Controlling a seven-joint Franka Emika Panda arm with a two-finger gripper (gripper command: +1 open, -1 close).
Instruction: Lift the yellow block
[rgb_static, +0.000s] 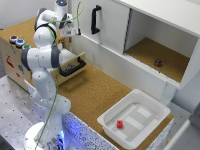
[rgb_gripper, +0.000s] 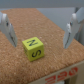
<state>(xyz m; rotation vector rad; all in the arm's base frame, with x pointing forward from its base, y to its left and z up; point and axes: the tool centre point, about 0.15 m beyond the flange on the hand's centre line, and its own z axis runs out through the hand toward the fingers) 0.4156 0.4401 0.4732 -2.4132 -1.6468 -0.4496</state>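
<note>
Tool (rgb_gripper: 41, 27) released, both fingers spread wide above the cork bench (rgb_gripper: 50, 67), yellow block (rgb_gripper: 34, 48) resting on it just below and between them, nearer one finger (rgb_gripper: 7, 29), needing a sideways shift as well as a descent.

- A bright yellow block (rgb_gripper: 34, 47) with a dark letter S printed on its side face, lying between the gripper's (rgb_gripper: 39, 31) pale grey fingers (rgb_gripper: 73, 30).
- Beneath the gripper, a speckled brown cork surface (rgb_gripper: 47, 67).
- A white arm (rgb_static: 44, 60) with dark grey joints.
- A white cabinet (rgb_static: 150, 30) with a black handle (rgb_static: 95, 20).
- A white bin (rgb_static: 134, 119) holding a small red piece (rgb_static: 120, 124).
- Red, blue and green buttons (rgb_static: 19, 42).
</note>
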